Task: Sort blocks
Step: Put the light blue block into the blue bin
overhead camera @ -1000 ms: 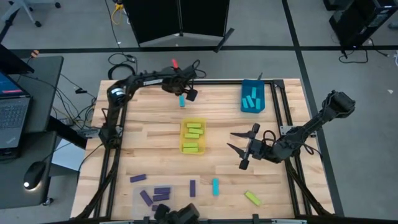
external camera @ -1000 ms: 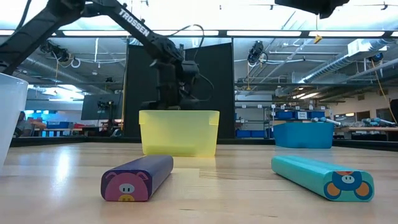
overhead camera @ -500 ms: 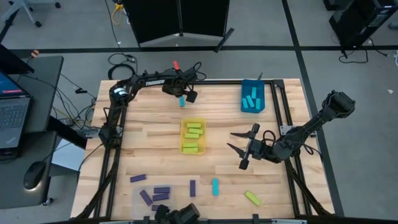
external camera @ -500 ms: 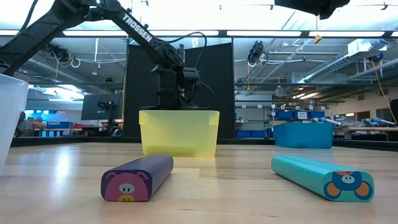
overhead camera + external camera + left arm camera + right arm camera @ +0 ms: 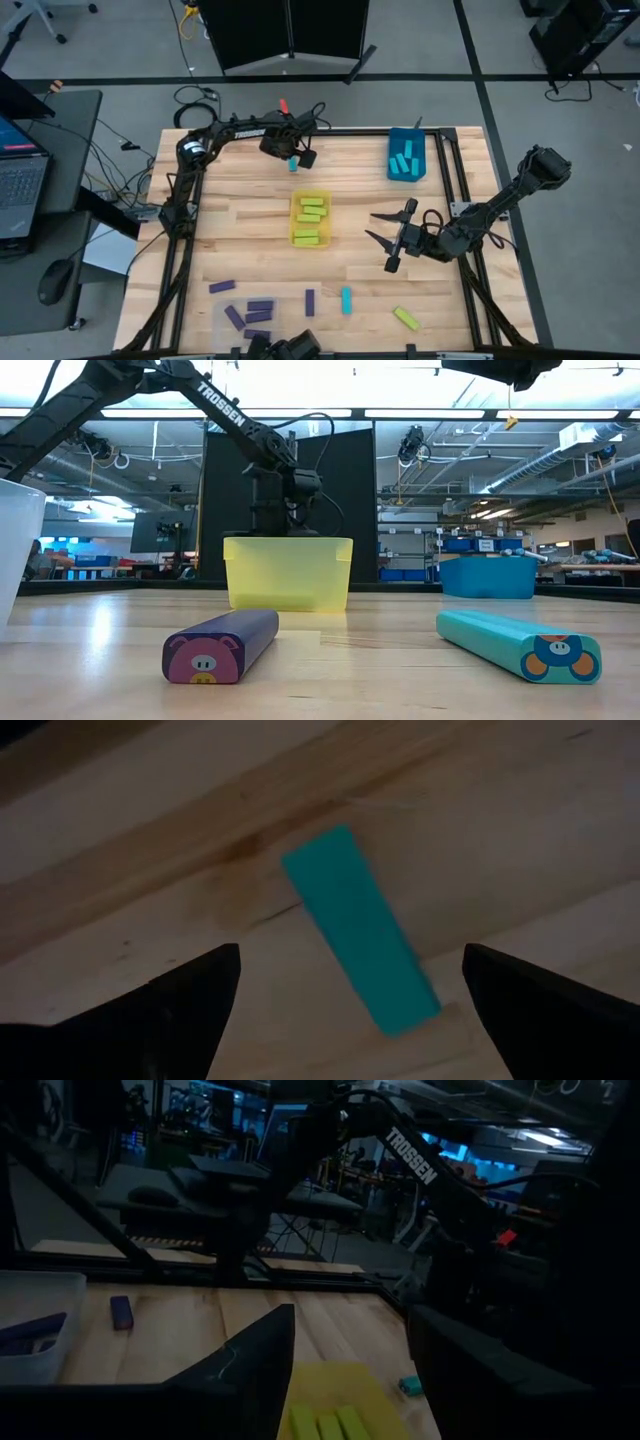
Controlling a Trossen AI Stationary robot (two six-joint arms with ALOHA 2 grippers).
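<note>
A cyan block [image 5: 360, 930] lies flat on the wood near the table's far edge. My left gripper [image 5: 291, 152] hangs right over it, pointing down and open, one finger on each side of the block [image 5: 292, 163] and clear of it. My right gripper [image 5: 375, 228] waits level and open at the table's right, with nothing between its fingers. The yellow bin [image 5: 311, 218] in the middle holds yellow-green blocks. The blue bin [image 5: 406, 156] at the far right holds cyan blocks.
A clear bin [image 5: 250, 316] with purple blocks sits at the near left. Loose near the front edge lie a purple block [image 5: 222, 287], another purple block [image 5: 220, 645], a cyan block [image 5: 520, 643] and a yellow-green block [image 5: 406, 318].
My left gripper has tipped a little over the cyan block and stays open. The block has not moved.
</note>
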